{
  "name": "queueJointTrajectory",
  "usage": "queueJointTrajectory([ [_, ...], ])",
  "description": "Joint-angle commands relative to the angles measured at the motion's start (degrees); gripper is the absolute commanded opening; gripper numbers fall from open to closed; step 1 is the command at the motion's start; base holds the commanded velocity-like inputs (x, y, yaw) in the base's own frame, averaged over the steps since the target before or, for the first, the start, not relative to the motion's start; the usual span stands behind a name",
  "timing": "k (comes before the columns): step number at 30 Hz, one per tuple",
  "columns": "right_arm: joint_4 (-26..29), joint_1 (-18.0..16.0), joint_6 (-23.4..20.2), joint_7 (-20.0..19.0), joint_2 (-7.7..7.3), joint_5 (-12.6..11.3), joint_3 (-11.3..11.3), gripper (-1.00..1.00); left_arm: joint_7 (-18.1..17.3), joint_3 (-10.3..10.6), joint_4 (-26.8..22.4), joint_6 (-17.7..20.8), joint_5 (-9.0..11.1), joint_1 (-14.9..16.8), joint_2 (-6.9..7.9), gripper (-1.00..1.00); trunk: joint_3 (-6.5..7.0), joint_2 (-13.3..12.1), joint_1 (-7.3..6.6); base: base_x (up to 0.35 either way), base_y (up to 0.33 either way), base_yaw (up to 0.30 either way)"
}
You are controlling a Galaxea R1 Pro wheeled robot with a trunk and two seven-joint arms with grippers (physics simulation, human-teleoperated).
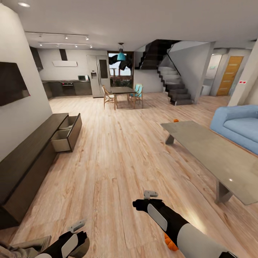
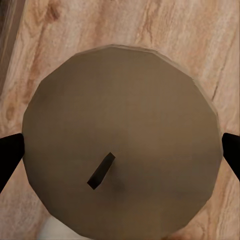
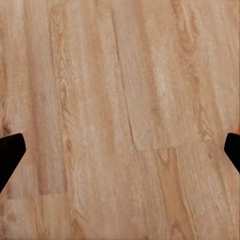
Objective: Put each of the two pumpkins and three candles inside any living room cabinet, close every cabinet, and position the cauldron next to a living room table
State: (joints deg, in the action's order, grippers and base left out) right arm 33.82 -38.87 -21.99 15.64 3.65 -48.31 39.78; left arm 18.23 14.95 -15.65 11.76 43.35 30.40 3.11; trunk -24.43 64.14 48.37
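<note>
A wide living room with pale plank flooring, seen from the robot's head camera. Along the wall on the robot's left runs the cabinet (image 1: 34, 150), a long low dark-brown unit, with two drawers (image 1: 67, 133) at its far end pulled open and showing light interiors; what lies inside them is too small to tell. To the right stands the table (image 1: 211, 154), a long low coffee table with a glossy grey-olive top, and beyond its far end a small orange pumpkin (image 1: 176, 120) sits on the floor. A second patch of orange (image 1: 171, 243) peeks out from under the right arm near the bottom of the frame; it may be the other pumpkin, but it is mostly hidden. A blue sofa (image 1: 238, 127) sits at the far right, with a dining set and kitchen far behind. No cauldron can be made out. Judging from this, the work is unfinished: at least one pumpkin is loose, the drawers need shutting, and the cauldron is unplaced. The left gripper (image 1: 77, 231) hangs low at bottom left and the right gripper (image 1: 147, 200) reaches forward at bottom centre. The left wrist camera adds a close look at a round grey-brown faceted disc with a dark wick, likely a candle (image 2: 122, 140), sitting between widely parted fingertips (image 2: 10, 152); whether they press it I cannot tell. The right wrist camera shows bare floor (image 3: 120, 110) between spread, empty fingertips (image 3: 11, 150).
</note>
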Motion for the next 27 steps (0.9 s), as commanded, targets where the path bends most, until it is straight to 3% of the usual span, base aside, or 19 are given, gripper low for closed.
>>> queueJointTrajectory([
  [1,0.10,-0.06,-0.07,0.53,-0.04,-0.56,0.30,1.00,0.34,0.49,-0.17,0.23,0.34,0.01,0.05,-1.00,-0.13,0.04,0.02,0.174,0.000,0.221],
  [15,0.03,-0.07,0.02,0.03,-0.08,-0.56,0.30,1.00,0.23,0.60,-0.17,0.19,0.25,0.01,0.01,-1.00,-0.42,0.04,0.02,0.310,0.023,0.070],
  [27,0.02,-0.06,0.74,0.04,-0.13,-0.64,0.31,1.00,0.18,0.83,-0.17,0.19,0.09,0.01,-0.25,-1.00,-0.78,0.04,0.02,0.216,0.159,0.236],
])
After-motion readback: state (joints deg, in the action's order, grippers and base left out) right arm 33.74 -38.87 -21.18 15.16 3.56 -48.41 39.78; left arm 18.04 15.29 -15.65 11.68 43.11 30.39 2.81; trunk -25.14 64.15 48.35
